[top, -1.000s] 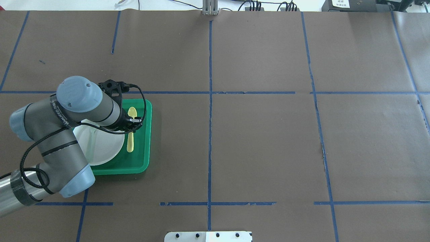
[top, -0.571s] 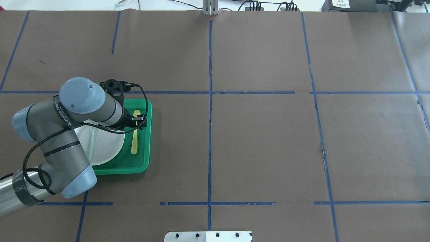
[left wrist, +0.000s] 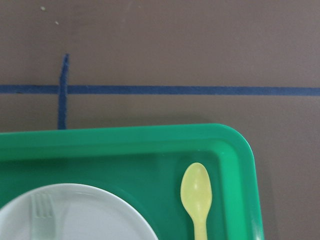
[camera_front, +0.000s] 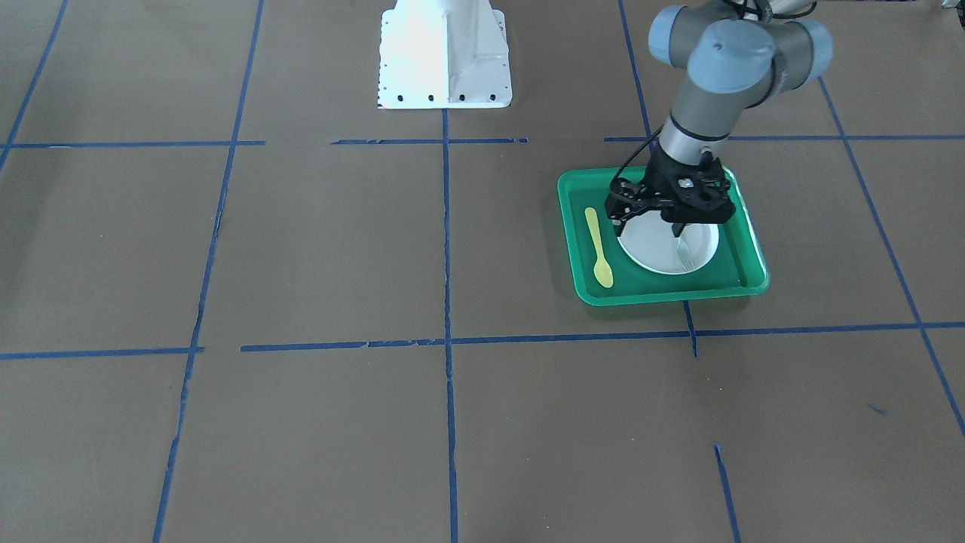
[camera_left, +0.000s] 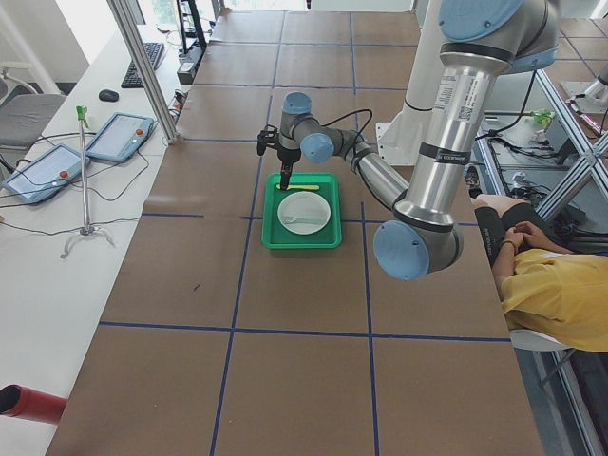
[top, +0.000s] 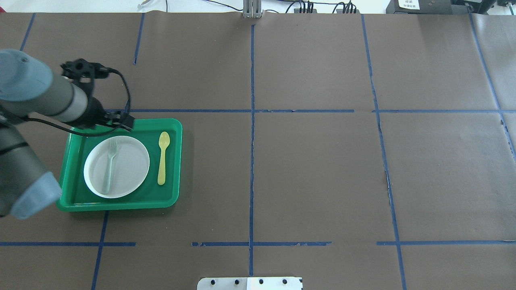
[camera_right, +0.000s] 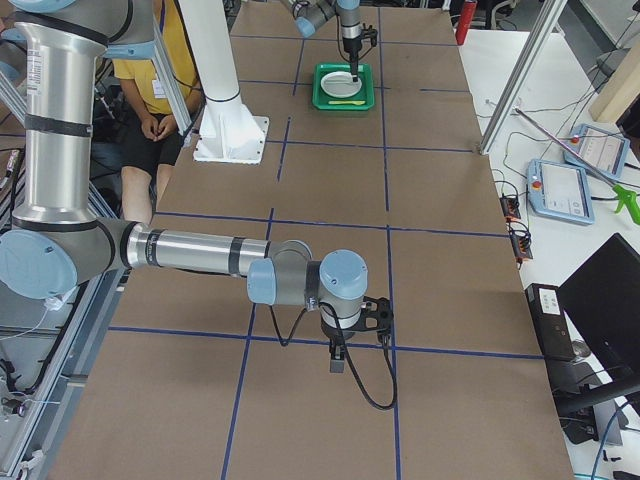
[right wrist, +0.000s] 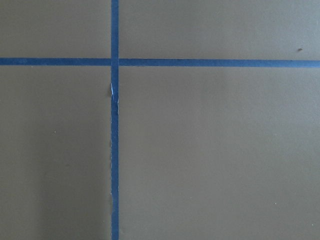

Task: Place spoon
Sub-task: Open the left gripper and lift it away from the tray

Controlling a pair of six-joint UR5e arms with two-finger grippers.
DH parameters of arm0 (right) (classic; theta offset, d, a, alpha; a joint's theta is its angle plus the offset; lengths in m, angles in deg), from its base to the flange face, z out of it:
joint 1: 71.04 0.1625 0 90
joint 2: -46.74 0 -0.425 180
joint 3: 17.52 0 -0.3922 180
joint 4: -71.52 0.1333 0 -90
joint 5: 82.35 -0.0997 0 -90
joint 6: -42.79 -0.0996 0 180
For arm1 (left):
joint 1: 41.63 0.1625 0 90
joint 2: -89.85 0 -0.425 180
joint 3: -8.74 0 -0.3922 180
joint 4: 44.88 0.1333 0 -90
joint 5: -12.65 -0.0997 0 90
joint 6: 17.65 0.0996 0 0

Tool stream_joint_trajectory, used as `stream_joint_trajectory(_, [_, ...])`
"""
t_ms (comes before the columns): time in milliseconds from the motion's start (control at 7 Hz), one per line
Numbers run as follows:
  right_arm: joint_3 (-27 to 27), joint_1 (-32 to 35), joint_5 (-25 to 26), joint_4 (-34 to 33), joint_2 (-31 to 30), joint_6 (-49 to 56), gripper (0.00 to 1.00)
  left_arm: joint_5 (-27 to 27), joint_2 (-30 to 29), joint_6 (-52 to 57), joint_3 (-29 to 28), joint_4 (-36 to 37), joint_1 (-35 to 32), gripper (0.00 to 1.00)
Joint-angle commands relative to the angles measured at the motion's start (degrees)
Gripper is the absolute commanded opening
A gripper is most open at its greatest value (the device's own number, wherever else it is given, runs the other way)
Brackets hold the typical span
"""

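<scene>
L gripper (camera_front: pixel 648 225), prob. open, apart from spoon (camera_front: pixel 600 248)

tray (top: pixel 155 196): on bench (top: pixel 322 169), robot's left half
plate (top: pixel 131 161): in tray
fork (top: pixel 109 165): on plate
spoon (top: pixel 163 158): in tray, just right of plate

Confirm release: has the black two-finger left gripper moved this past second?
Yes: the left gripper shifted up-left overhead, toward the green plastic tray's far rim.

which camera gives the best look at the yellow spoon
Overhead exterior: the whole spoon lies unobstructed in the green tray, beside the plate. Front-facing also shows it whole, slightly smaller. Left wrist crops the handle; the side views show a tiny sliver; right wrist shows none.
</scene>
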Motion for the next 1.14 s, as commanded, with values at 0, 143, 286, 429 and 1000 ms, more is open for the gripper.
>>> stream_joint_trajectory(0, [0.0, 0.0, 0.0, 0.0, 0.0, 0.0, 1.00, 6.1, 9.7, 30.2, 2.4, 7.1, -17.6, 1.00])
stream_joint_trajectory(143, [0.0, 0.0, 0.0, 0.0, 0.0, 0.0, 1.00, 8.0, 14.9, 41.9, 1.0, 9.0, -24.8, 1.00])
stream_joint_trajectory(286, [0.0, 0.0, 0.0, 0.0, 0.0, 0.0, 1.00, 8.3, 17.1, 49.7, -2.3, 9.1, -33.2, 1.00])
stream_joint_trajectory(429, [0.0, 0.0, 0.0, 0.0, 0.0, 0.0, 1.00, 10.0, 18.5, 60.1, -6.9, 9.0, -39.7, 1.00])
stream_joint_trajectory(1000, [0.0, 0.0, 0.0, 0.0, 0.0, 0.0, 1.00, 18.6, 23.0, 65.3, -9.6, 8.9, -43.4, 1.00])
